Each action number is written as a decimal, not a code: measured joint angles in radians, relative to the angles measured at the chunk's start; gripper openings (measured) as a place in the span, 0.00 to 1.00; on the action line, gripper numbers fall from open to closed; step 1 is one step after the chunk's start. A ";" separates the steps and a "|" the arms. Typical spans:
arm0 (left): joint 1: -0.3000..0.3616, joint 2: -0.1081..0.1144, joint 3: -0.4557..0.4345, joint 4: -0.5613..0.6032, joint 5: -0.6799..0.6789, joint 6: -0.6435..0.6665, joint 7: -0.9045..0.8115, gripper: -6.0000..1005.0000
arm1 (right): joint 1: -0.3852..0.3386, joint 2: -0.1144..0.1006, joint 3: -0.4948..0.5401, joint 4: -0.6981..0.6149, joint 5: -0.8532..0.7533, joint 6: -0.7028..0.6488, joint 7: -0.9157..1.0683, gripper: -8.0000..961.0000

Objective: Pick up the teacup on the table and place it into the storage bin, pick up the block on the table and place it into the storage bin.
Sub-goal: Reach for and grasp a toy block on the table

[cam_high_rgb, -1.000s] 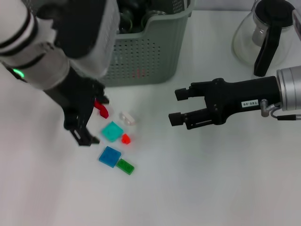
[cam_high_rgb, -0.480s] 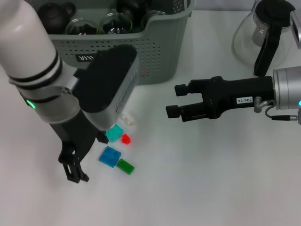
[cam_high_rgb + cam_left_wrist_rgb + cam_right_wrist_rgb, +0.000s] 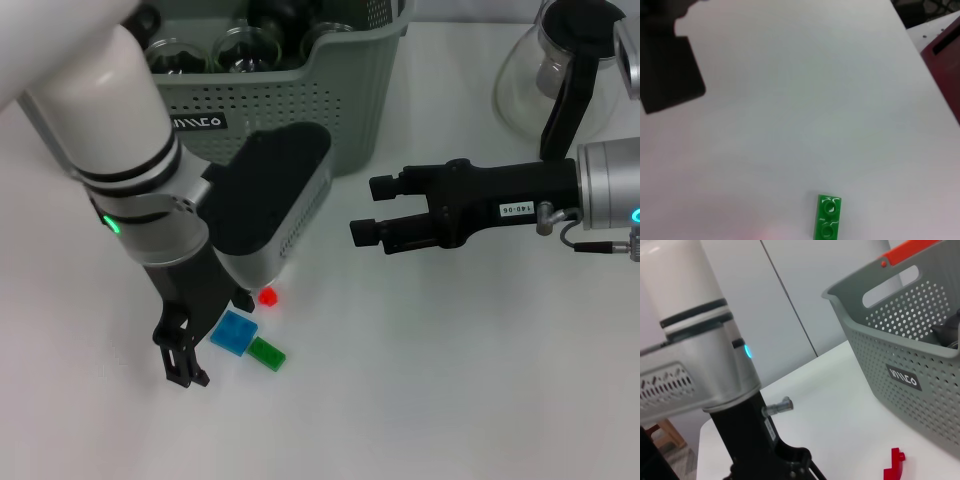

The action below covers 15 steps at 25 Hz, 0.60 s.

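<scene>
White table (image 3: 450, 400): left gripper (image 3: 188, 352), fingers wide and empty, could scatter the blue block (image 3: 233, 332) at 3 o'clock (right gripper (image 3: 364, 210) hovers, fingers wide).

grey-green perforated storage bin (image 3: 340, 110) at table's far side, upright, glass teacups (image 3: 240, 45) and a dark teapot inside, blue block (image 3: 233, 332), green block (image 3: 266, 353) touching it, small red block (image 3: 267, 296) near
</scene>
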<state>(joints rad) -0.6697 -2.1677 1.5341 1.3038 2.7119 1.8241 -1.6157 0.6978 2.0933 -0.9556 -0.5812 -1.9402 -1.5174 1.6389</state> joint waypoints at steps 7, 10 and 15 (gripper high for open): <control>-0.036 0.000 0.018 -0.065 -0.001 -0.058 0.020 0.94 | -0.002 -0.001 0.009 0.000 0.001 0.005 0.000 0.92; -0.039 0.000 0.025 -0.085 0.000 -0.078 0.023 0.94 | -0.006 -0.001 0.009 0.000 0.001 0.005 0.000 0.92; -0.038 -0.002 0.032 -0.098 0.000 -0.095 0.023 0.94 | -0.011 -0.001 0.011 0.000 0.001 0.005 -0.001 0.92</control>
<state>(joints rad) -0.7080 -2.1701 1.5661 1.2053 2.7124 1.7293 -1.5925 0.6871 2.0923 -0.9450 -0.5814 -1.9388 -1.5120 1.6382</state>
